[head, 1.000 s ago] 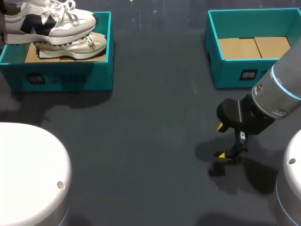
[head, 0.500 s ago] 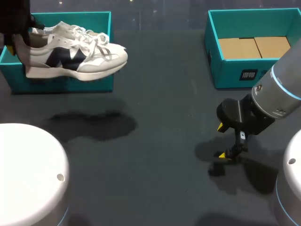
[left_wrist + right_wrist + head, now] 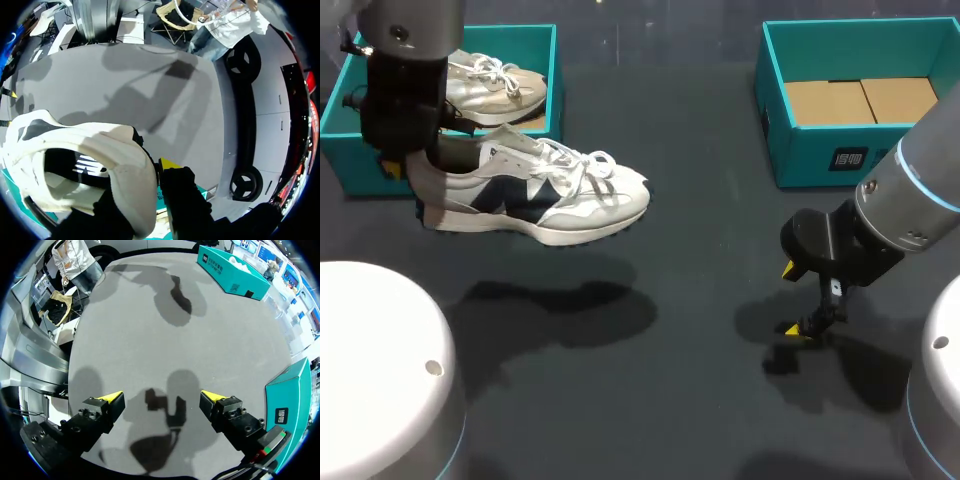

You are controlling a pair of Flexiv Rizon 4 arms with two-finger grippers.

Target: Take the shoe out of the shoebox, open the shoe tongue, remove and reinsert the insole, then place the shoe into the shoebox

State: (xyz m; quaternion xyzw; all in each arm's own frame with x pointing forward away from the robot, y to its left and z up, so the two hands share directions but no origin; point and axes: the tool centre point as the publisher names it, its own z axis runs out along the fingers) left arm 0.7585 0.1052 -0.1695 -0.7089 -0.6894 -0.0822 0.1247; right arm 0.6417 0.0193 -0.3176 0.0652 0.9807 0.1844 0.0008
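White-and-navy shoe (image 3: 535, 190), heel clamped in the left end effector (image 3: 152, 174), hangs over the tabletop (image 3: 670, 380) at ten o'clock beside a teal shoebox (image 3: 345, 165); the label (image 3: 849, 158) on the two-o'clock box (image 3: 810, 140) is unreadable; right end effector (image 3: 165, 402) at four o'clock spreads wide.

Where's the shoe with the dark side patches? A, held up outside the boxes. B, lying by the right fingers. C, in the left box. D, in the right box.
A: the left fingers hold the shoe by its heel beside the left box, its shadow lying apart on the table.
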